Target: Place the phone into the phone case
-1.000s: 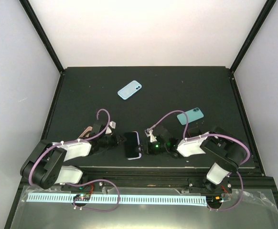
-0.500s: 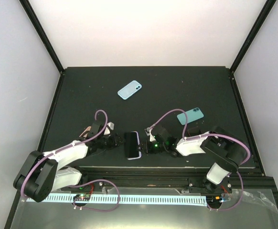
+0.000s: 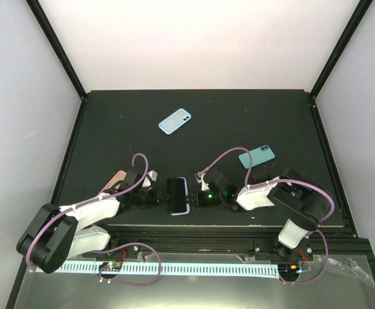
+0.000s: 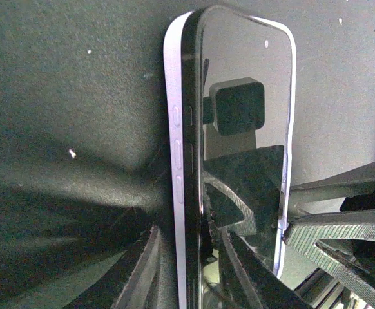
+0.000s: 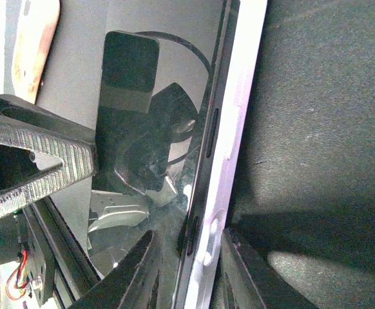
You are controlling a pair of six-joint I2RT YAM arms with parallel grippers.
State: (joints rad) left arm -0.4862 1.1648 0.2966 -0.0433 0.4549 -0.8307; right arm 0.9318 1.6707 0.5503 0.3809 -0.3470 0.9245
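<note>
The phone (image 3: 177, 194), black screen up, lies on top of the lilac phone case (image 3: 188, 199) near the table's front edge. My left gripper (image 3: 162, 197) straddles its left long edge. In the left wrist view one finger (image 4: 144, 270) stands just clear of the phone case (image 4: 174, 129), and the other lies over the glass of the phone (image 4: 239, 129), so the left gripper (image 4: 187, 261) is slightly open. My right gripper (image 3: 194, 197) straddles the opposite edge. In the right wrist view the right gripper (image 5: 189, 248) has one finger against the phone case (image 5: 242, 96) and one on the phone (image 5: 162, 116).
A light blue phone (image 3: 175, 121) lies at the back centre and a teal one (image 3: 257, 156) lies behind the right arm. A pink case (image 3: 115, 181) sits just left of the left gripper. The table's front rail (image 3: 226, 233) runs close in front of both wrists.
My left arm has moved slightly toward the front, still at the phone's left edge, and its jaws widened then narrowed. The right jaws have narrowed onto the right edge. The phone has hardly moved.
</note>
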